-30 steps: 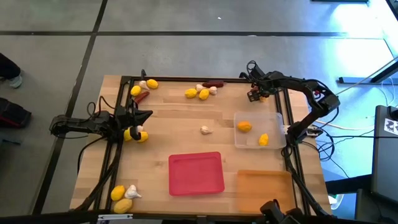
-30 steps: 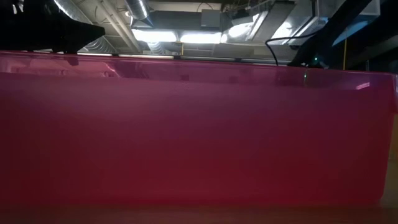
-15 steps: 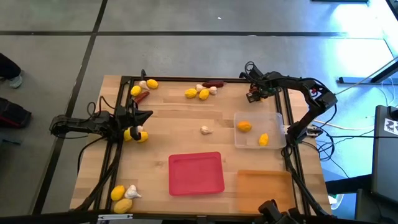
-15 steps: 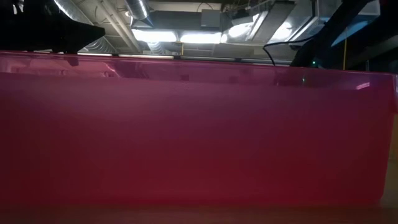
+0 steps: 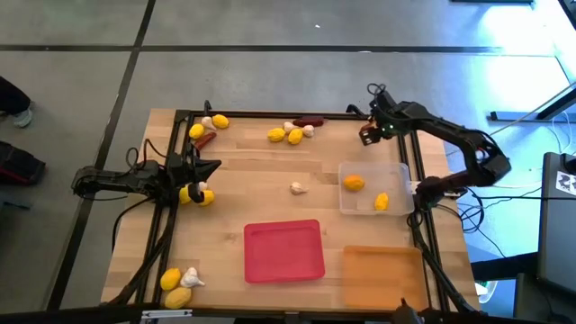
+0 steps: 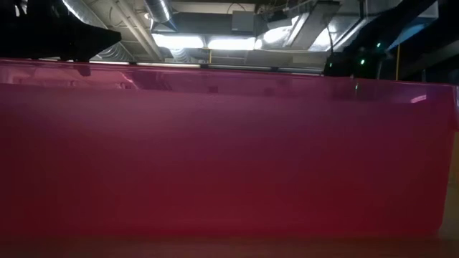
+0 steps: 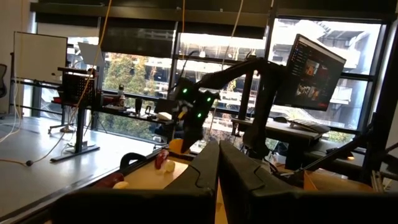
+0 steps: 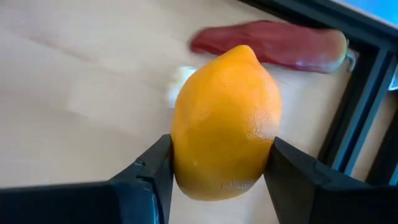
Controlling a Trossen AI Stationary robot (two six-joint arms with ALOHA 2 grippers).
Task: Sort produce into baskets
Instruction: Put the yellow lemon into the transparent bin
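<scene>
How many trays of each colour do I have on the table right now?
red tray: 1
clear tray: 1
orange tray: 1
Total: 3

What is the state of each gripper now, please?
Left gripper: closed, holding nothing.
Right gripper: closed on a lemon.

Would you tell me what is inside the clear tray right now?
The clear tray holds two lemons, one near its far left corner and one toward its near side. The high view looks straight down and nothing covers the tray; no chili or garlic shows in it.
</scene>
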